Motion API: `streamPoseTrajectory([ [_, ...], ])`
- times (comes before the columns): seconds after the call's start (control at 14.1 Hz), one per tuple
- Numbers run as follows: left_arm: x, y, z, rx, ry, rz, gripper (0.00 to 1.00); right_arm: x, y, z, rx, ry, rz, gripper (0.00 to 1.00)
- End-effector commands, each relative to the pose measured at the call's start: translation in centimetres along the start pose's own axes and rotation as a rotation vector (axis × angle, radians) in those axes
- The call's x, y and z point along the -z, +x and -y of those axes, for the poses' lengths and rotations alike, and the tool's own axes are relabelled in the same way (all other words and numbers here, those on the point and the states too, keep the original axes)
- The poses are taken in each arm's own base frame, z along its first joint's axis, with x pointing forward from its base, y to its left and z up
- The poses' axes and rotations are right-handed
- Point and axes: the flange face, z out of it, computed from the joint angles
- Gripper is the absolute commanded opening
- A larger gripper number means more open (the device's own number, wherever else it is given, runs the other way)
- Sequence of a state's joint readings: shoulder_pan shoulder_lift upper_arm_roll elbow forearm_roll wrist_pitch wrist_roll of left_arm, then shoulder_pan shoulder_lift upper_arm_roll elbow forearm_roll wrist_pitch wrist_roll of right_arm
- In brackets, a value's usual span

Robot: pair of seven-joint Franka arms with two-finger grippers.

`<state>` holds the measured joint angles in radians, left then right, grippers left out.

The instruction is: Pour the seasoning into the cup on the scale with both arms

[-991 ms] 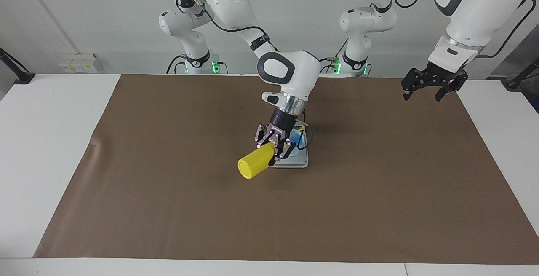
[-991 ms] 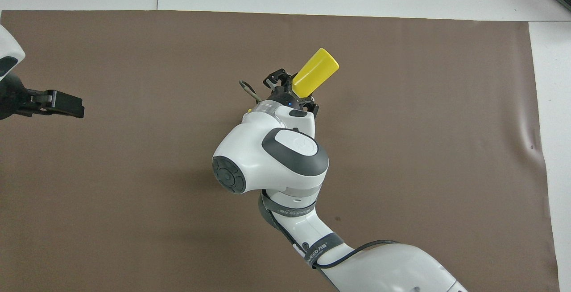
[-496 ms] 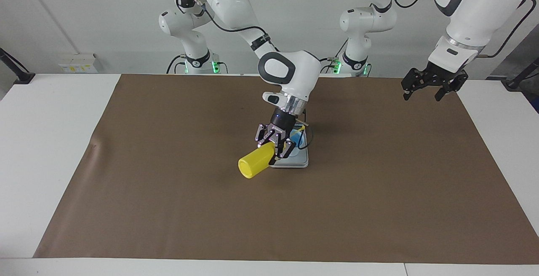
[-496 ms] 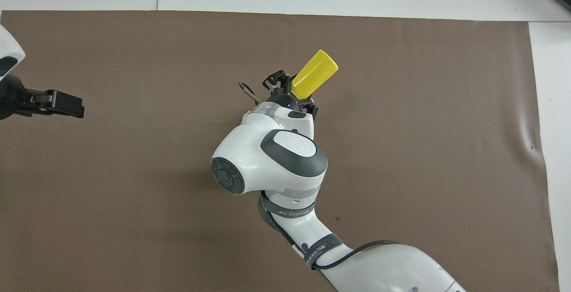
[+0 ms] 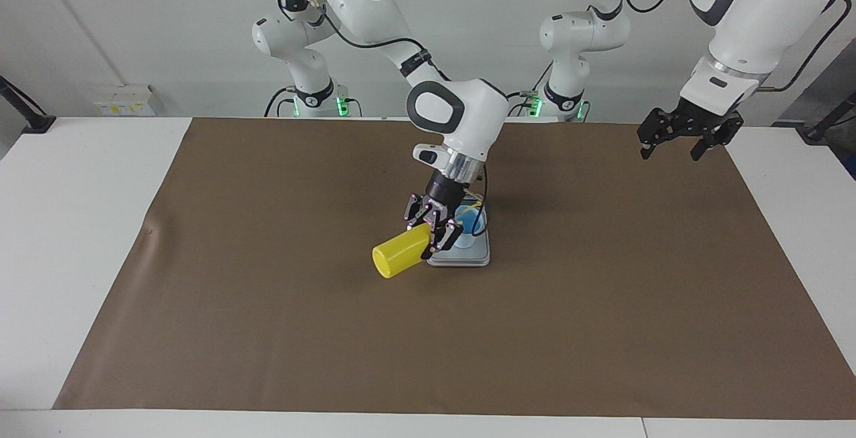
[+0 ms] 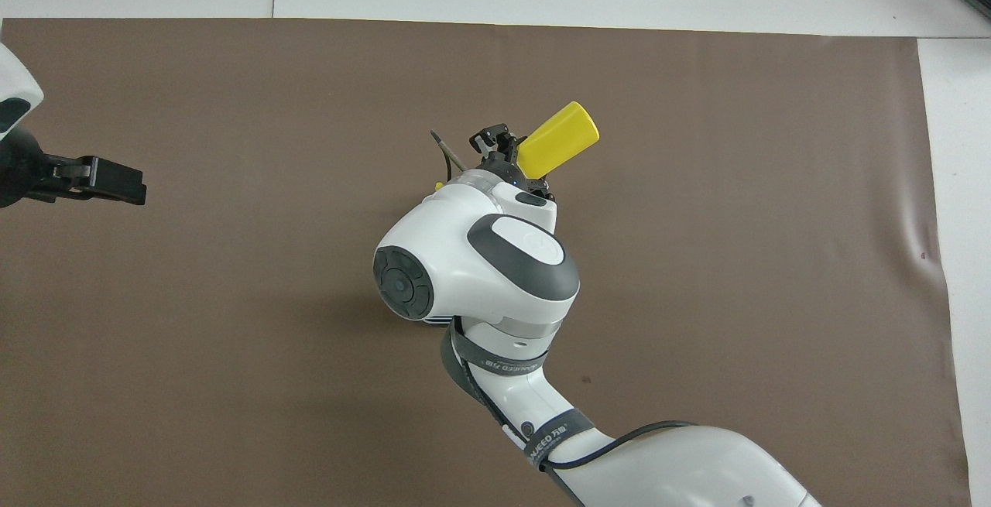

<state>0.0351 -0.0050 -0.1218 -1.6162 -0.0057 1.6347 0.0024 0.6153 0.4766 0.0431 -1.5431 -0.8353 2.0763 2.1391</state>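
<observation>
The facing view looks from high up across the table toward the robots, wide enough to take in the whole brown mat (image 5: 267, 331) and both arm bases above it. The overhead view sits above the robots' end, looking steeply down and forward, closer in, so the mat (image 6: 232, 337) nearly fills it. Both views share the mat, turned half around.

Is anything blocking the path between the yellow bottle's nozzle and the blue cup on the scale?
Nothing visible does. The right hand holds the yellow squeeze bottle tipped on its side, nozzle end toward the light blue cup on the scale. The nozzle tip shows past the hand. The left hand waits open at its own end.
</observation>
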Motion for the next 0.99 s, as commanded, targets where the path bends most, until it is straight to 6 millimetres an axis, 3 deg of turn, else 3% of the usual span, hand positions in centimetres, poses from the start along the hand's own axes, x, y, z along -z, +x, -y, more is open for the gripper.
streamPoseTrajectory([
  [0.0,0.3,-0.9,0.2,0.012,-0.011,0.005,1.0,1.8,5.5,0.1,-0.133,-0.037,0.063,0.0],
  [0.42,0.3,-0.9,0.2,0.012,-0.011,0.005,1.0,1.6,13.7,-1.5,-0.317,-0.194,0.276,0.0],
  [0.71,0.3,-0.9,0.2,0.012,-0.011,0.005,1.0,-1.8,19.9,-3.1,-0.453,-0.297,0.48,0.0],
  [0.92,0.2,-0.9,0.2,0.012,-0.011,0.007,1.0,-5.4,25.1,-5.4,-0.552,-0.368,0.69,0.0],
])
